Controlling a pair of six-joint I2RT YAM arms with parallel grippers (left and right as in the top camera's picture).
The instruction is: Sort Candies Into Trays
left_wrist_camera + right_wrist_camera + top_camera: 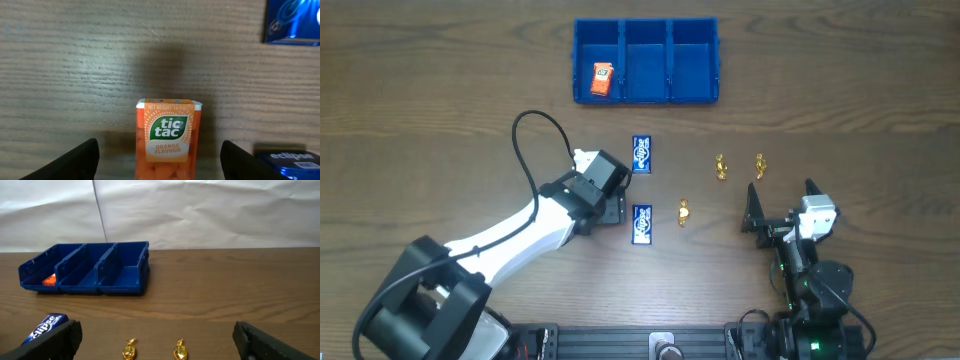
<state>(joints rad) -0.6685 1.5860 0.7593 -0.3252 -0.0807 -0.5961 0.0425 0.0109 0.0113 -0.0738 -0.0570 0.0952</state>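
Note:
An orange candy box (169, 145) lies on the wooden table between the wide-apart fingers of my left gripper (160, 145), which is open and not touching it. From above, the left gripper (610, 203) sits left of two blue packs (642, 154) (641, 223). A second orange box (603, 80) lies in the left compartment of the blue tray (695, 99). Three gold-wrapped candies (720, 166) (760, 164) (684, 211) lie mid-table. My right gripper (782, 207) is open well above the table, right of the gold candies, holding nothing.
The tray's middle and right compartments hold nothing. In the right wrist view the tray (122, 277) stands far ahead, with a blue pack (44, 327) and two gold candies (129, 350) (180, 350) nearer. A white backdrop rises behind the table.

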